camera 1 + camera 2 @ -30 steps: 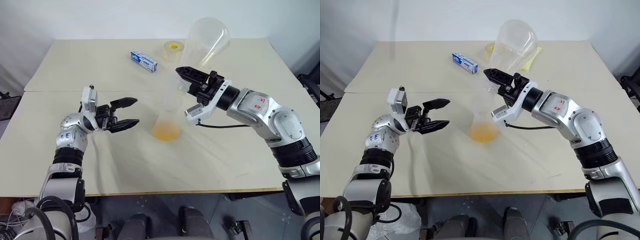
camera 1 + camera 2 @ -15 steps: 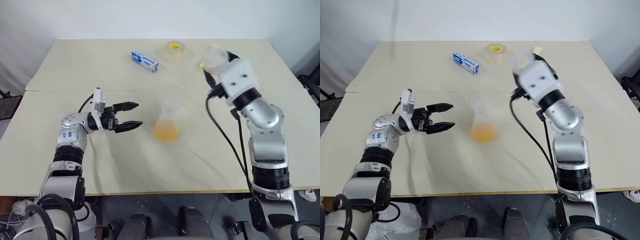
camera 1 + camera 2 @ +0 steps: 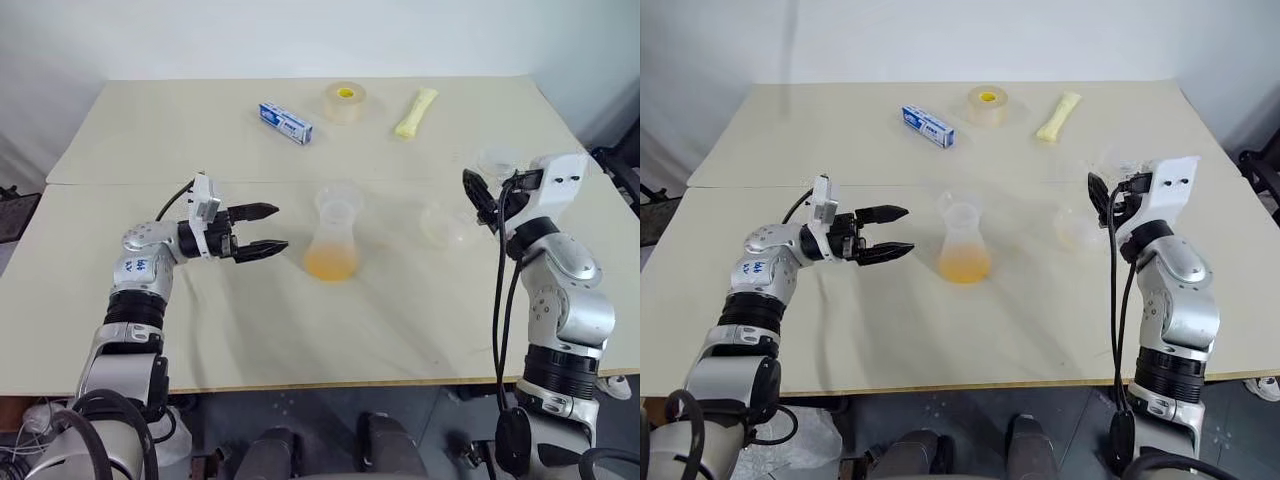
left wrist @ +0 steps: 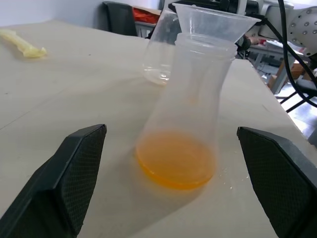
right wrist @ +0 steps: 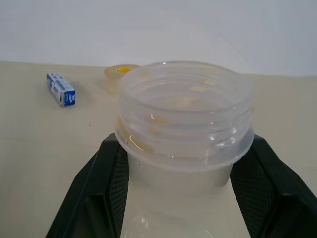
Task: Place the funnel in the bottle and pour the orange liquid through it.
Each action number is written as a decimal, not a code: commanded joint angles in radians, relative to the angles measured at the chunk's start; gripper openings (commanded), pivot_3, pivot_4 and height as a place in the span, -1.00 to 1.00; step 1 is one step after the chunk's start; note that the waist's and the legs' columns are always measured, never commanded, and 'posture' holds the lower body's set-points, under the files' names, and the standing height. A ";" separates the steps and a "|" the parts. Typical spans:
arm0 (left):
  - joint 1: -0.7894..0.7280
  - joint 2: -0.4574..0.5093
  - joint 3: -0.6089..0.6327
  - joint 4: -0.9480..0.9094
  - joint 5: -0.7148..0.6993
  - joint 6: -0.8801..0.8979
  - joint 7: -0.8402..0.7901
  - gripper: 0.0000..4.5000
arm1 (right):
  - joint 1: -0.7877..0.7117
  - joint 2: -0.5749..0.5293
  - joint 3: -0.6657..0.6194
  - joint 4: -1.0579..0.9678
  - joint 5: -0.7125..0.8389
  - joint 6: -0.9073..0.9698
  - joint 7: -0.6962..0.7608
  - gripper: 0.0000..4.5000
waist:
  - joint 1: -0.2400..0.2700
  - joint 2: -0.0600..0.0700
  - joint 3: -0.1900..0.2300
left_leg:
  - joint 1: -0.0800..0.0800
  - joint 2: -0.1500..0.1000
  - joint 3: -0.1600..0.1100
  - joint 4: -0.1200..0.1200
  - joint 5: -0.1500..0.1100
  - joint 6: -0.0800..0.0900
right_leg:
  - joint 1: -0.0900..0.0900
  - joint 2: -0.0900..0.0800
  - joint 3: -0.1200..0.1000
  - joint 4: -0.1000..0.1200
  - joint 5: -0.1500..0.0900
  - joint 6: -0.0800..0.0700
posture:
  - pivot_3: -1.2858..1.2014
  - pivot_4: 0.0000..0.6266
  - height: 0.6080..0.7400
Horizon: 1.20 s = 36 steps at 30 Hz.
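The frosted bottle (image 3: 333, 232) stands upright at the table's middle. The clear funnel (image 3: 338, 199) sits in its mouth. The orange liquid (image 3: 332, 265) lies in the bottle's base, also seen as orange liquid (image 4: 176, 163) in the left wrist view. My left gripper (image 3: 280, 227) is open just left of the bottle, pointing at it without touching. At the right, my right gripper (image 3: 485, 185) is shut on the neck of a clear flask (image 5: 184, 106), mouth up. The flask's pale body (image 3: 445, 222) shows lower left of the gripper.
At the back of the table lie a tape roll (image 3: 345, 102), a blue and white box (image 3: 286, 122) and a pale yellow packet (image 3: 416, 111). A seam crosses the table (image 3: 150, 330) behind the bottle.
My right arm has swung the flask from above the funnel out to the right and turned it from tipped over to mouth up. The left gripper has barely moved and stays open.
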 commanded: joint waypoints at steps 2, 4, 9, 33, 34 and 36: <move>0.000 0.026 -0.018 -0.033 0.049 0.019 0.068 1.00 | 0.012 -0.024 -0.011 -0.026 0.053 -0.018 -0.012 0.66 | 0.001 0.000 0.000 | 0.000 0.000 0.000 0.000 0.000 0.000 | 0.000 0.000 0.000 0.000 0.000 0.000 | 0.03 -0.52 1.00; -0.002 0.024 0.003 -0.050 0.023 0.046 0.075 1.00 | 0.014 -0.042 -0.002 -0.047 0.054 -0.019 -0.012 0.97 | 0.003 0.000 0.000 | 0.000 0.000 0.000 0.000 0.000 0.000 | 0.000 0.000 0.000 0.000 0.000 0.000 | 0.03 -0.52 1.00; 0.003 0.026 0.013 -0.075 0.013 0.106 0.100 1.00 | -0.005 -0.096 0.025 -0.082 0.059 -0.019 0.001 1.00 | 0.002 0.000 0.000 | 0.000 -0.001 0.000 0.000 0.000 0.000 | 0.000 -0.001 0.000 0.001 0.000 0.000 | 0.03 -0.52 1.00; 0.233 0.193 0.048 -0.185 -0.025 0.012 -0.100 1.00 | 0.723 -0.501 -0.039 -0.429 0.270 -0.144 0.644 1.00 | 0.042 -0.002 0.001 | 0.001 -0.002 0.007 0.004 -0.002 0.007 | 0.007 -0.004 0.000 -0.009 0.002 0.004 | 0.03 -0.52 1.00; 0.233 0.193 0.050 -0.187 -0.025 0.012 -0.097 1.00 | 0.726 -0.498 -0.031 -0.421 0.266 -0.158 0.644 1.00 | 0.043 -0.002 0.001 | 0.002 -0.001 0.008 0.004 -0.001 0.008 | 0.011 -0.003 0.000 -0.017 0.002 0.004 | 0.03 -0.52 1.00; 0.235 0.192 0.053 -0.195 -0.027 0.018 -0.088 1.00 | 0.727 -0.492 -0.020 -0.411 0.267 -0.174 0.639 1.00 | 0.043 -0.002 0.001 | 0.004 -0.001 0.007 0.004 0.000 0.008 | 0.014 -0.003 0.000 -0.018 0.002 0.004 | 0.03 -0.52 1.00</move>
